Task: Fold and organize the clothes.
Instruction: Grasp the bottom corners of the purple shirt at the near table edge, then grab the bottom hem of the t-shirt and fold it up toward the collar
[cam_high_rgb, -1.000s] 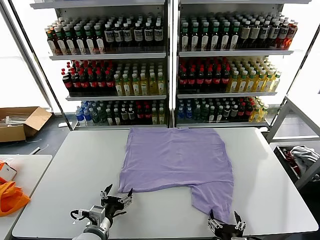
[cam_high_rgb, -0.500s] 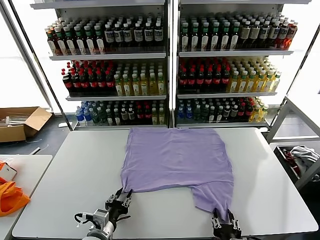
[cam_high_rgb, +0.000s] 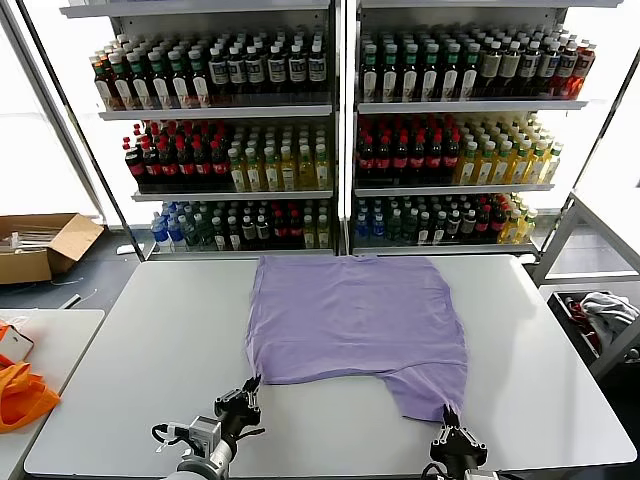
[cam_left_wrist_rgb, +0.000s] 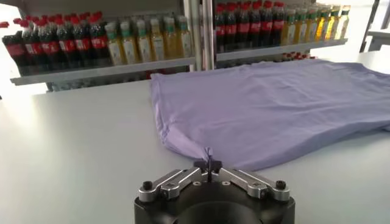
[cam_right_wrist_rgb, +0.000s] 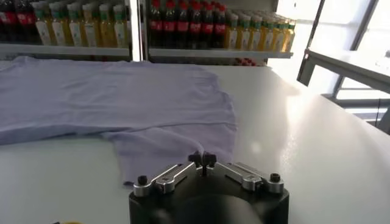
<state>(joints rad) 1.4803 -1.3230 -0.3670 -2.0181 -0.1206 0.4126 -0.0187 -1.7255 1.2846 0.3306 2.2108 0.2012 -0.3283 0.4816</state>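
On the white table (cam_high_rgb: 120, 340) your lavender T-shirt (cam_high_rgb: 355, 315) lies spread flat, far edge near the table's back edge, one sleeve-like flap hanging down toward the near right. No print visible on the side facing up.

Your left gripper (cam_high_rgb: 243, 392) sits low at the near left corner of the shirt. Fingers pressed together, pinching a small peak of purple fabric; the left wrist view shows that corner of the T-shirt (cam_left_wrist_rgb: 268, 109) pulled up into a point between the tips of the left gripper (cam_left_wrist_rgb: 209, 163).

Your right gripper (cam_high_rgb: 449, 418) is at the near edge of the table, on the bottom tip of the hanging flap. Fingers pressed together there too; the right wrist view puts the closed tips of the right gripper (cam_right_wrist_rgb: 202, 159) right at the hem of the T-shirt (cam_right_wrist_rgb: 122, 97), fabric edge touching them. Looks like a pinch on the hem.

Behind the table you have shelves of bottled drinks (cam_high_rgb: 330, 130). Cardboard box (cam_high_rgb: 40, 245) on the floor to the left. Orange fabric (cam_high_rgb: 20, 395) on a side table at the left edge, well apart from the shirt.
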